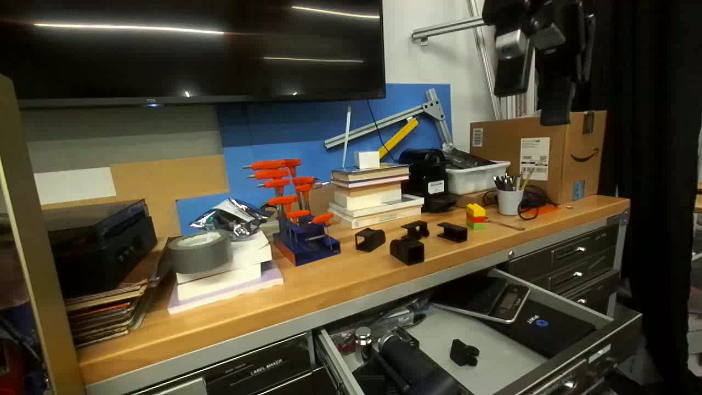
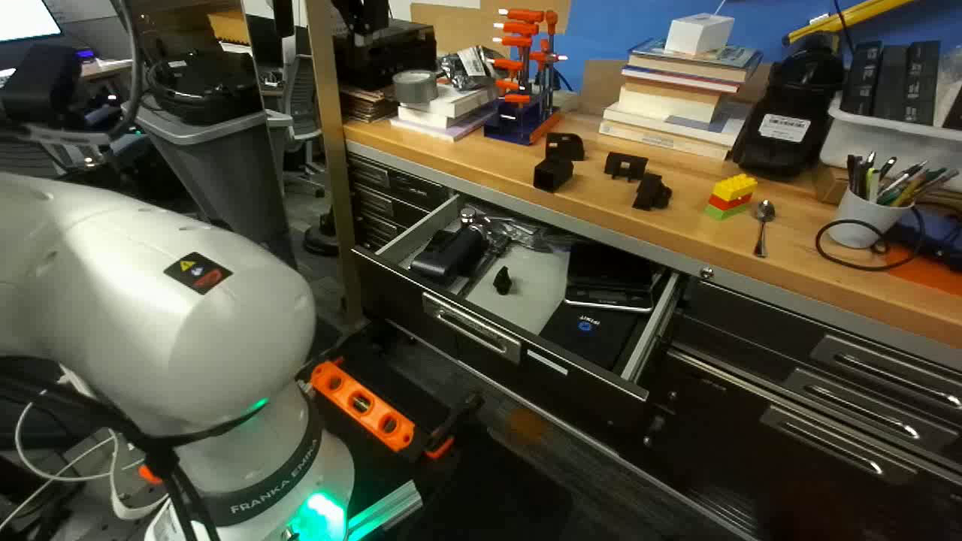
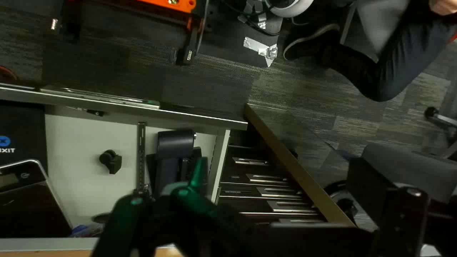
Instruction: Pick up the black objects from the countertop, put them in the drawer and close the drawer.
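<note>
- Gripper [image 1: 534,100] is held raised — jaws spread apart.
- Four black objects [image 1: 408,250] are noted on the countertop [image 1: 351,270].
- Drawer [image 2: 398,298] is pulled open — several black objects are contained.

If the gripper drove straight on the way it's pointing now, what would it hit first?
Probably the open drawer: the gripper points down, and the wrist view shows the drawer ahead. Depth is unclear, so its front edge or the bulky dark item inside might come first.
</note>
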You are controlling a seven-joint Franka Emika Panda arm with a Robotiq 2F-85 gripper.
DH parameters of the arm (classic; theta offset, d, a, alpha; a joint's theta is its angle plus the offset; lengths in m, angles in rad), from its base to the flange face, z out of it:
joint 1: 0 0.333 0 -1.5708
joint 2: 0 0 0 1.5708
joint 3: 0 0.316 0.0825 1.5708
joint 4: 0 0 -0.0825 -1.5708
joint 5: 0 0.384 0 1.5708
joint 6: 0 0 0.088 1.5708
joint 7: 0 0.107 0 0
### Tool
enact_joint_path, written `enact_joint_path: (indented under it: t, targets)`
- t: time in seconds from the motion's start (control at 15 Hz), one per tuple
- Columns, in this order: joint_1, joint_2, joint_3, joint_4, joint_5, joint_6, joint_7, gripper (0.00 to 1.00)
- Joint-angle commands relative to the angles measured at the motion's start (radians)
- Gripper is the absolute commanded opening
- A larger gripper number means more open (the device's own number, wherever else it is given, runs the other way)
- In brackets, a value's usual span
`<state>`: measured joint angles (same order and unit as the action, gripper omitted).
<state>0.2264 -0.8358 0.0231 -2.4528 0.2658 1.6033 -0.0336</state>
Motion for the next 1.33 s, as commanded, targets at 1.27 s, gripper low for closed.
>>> enact_joint_path:
  t: [1.27]
  targets:
    - [-0.140, 0.480, 0.035, 0.092, -0.242, 0.468, -0.027, 1.00]
